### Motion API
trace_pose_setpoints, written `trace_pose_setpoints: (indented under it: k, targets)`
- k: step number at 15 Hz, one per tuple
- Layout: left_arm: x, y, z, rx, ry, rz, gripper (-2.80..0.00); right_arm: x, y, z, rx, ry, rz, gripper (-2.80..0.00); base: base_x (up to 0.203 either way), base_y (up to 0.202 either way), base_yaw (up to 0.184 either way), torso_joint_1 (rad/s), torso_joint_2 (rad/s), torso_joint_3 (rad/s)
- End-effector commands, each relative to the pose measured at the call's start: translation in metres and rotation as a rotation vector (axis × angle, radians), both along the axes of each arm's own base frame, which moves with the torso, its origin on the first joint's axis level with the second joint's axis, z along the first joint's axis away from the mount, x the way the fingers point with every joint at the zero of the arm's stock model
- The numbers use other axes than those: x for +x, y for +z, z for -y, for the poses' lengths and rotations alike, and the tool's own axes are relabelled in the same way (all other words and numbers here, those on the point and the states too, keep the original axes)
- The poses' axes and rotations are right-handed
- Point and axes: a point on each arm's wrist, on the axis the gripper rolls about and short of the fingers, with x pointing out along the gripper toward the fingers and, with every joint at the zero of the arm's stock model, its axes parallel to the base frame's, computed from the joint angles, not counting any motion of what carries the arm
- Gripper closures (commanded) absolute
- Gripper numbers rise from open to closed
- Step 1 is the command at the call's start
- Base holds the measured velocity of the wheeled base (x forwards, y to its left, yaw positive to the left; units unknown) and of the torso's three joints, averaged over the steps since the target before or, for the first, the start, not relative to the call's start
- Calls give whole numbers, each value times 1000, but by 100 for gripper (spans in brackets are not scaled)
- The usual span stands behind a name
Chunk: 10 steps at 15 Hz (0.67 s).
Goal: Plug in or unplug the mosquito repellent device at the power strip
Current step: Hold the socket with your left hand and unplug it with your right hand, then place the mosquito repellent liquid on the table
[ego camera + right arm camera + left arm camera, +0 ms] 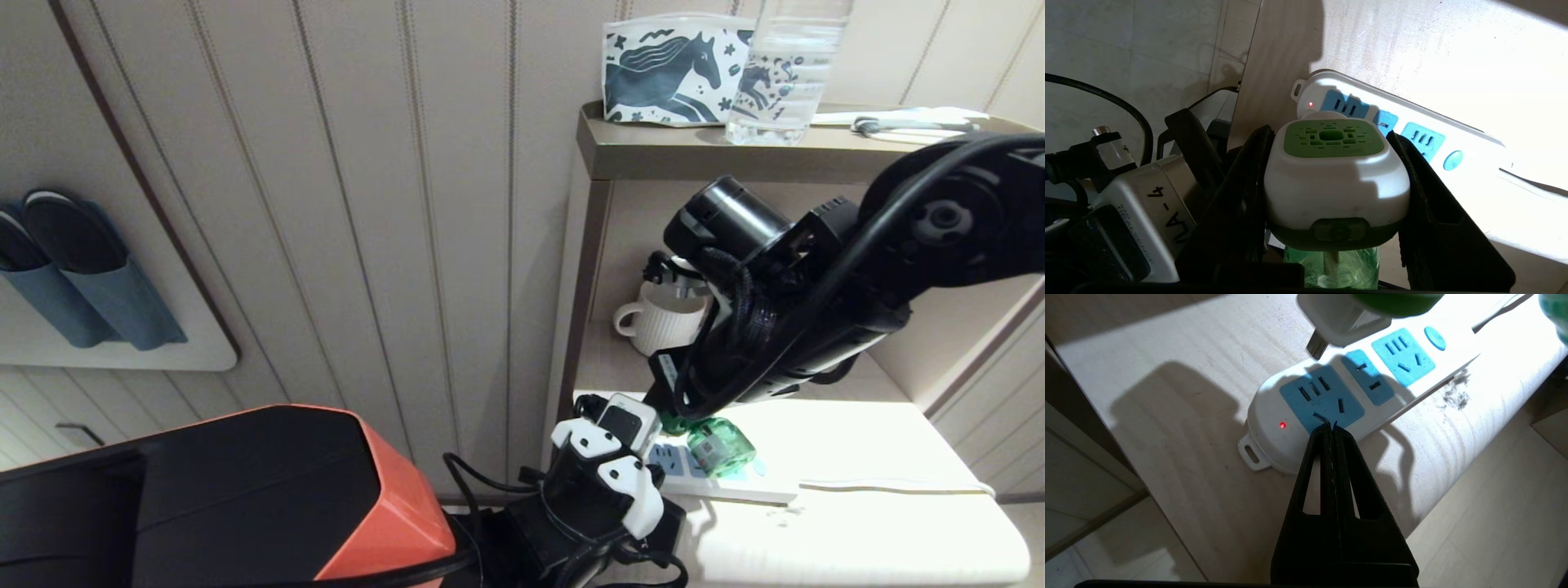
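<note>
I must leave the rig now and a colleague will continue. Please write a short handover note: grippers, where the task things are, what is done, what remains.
Right gripper: shut on the mosquito repellent device, one finger on each side of its white head.
Left gripper: shut, empty, tips at the end socket of the power strip, near its red light.
The device hangs just above the strip; its prongs are bare, in no socket.
The strip lies flat on the white table.
Done: device gripped and clear of the sockets.
Left: whether it goes in or away, I cannot tell.
</note>
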Motion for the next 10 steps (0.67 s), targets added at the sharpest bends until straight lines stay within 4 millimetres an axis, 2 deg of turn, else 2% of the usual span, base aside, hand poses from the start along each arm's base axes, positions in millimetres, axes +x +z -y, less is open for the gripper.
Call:
trace_pose_setpoints:
  k: [1,4,7,10]
  targets:
    - [-2,22,-3,-50,3,28,0,-3,2,2,0,-4,1,0,0,0,0,0,0,0]
    - [-3,47,-13,-83,11,51,0,-9,9,8,9,-7,13,0,0,0,0,0,0,0]
    - [-9,81,-25,-125,14,74,0,-13,10,10,2,-11,-1,0,0,0,0,0,0,0]
    - [-14,113,-47,-150,33,89,0,-19,16,14,12,-12,14,0,0,0,0,0,0,0]
